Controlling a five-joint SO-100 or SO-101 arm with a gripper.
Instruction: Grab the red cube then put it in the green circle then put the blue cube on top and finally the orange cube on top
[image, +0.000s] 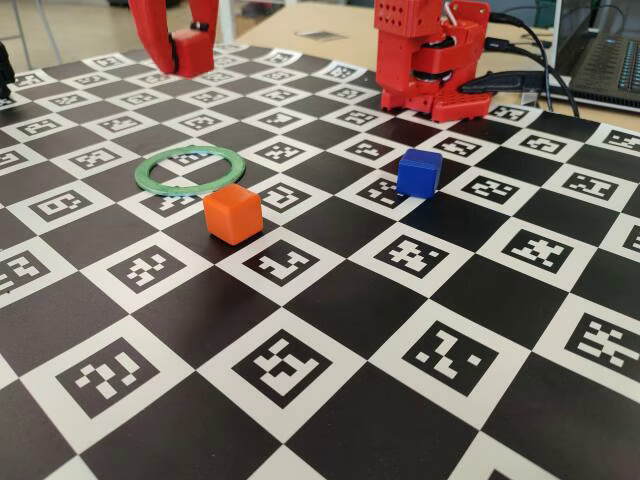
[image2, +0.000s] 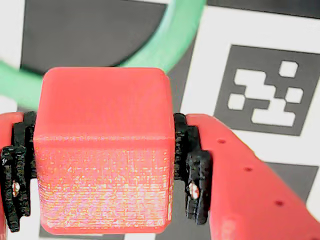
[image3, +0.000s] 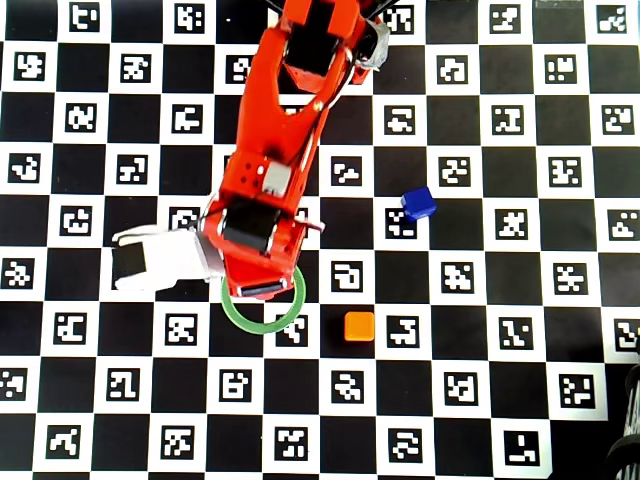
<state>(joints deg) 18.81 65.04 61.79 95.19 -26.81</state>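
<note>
In the fixed view, the red gripper (image: 192, 55) hangs at the upper left above the checkered marker-printed tabletop (image: 330, 400), clenched on the red cube (image: 190, 52), which is lifted clear of the surface. Taking the green circle (image: 190, 169) as the landmark: the held cube is above and behind it, toward the far edge of the board. The orange cube (image: 233, 213) sits on the tabletop just in front of the ring and slightly to its right, close to its rim but apart from it. The blue cube (image: 418, 172) rests well to the right of the ring, near the arm's red base (image: 430, 60).

In the wrist view, the red cube (image2: 102, 150) fills about a third of the picture, gripped on both sides by the black ridged pads (image2: 192, 165) of the gripper (image2: 102, 170). An arc of the green circle (image2: 165, 45) curves behind the cube's top edge, lying flat on the tabletop (image2: 215, 60) below.

In the overhead view, the red arm (image3: 280, 150) reaches down the picture and its wrist covers the upper part of the green circle (image3: 262, 322); the gripper and the red cube are hidden beneath it. The orange cube (image3: 359, 326) lies just right of the ring, apart from it. The blue cube (image3: 418, 203) lies farther right and toward the top of the picture from the ring.
</note>
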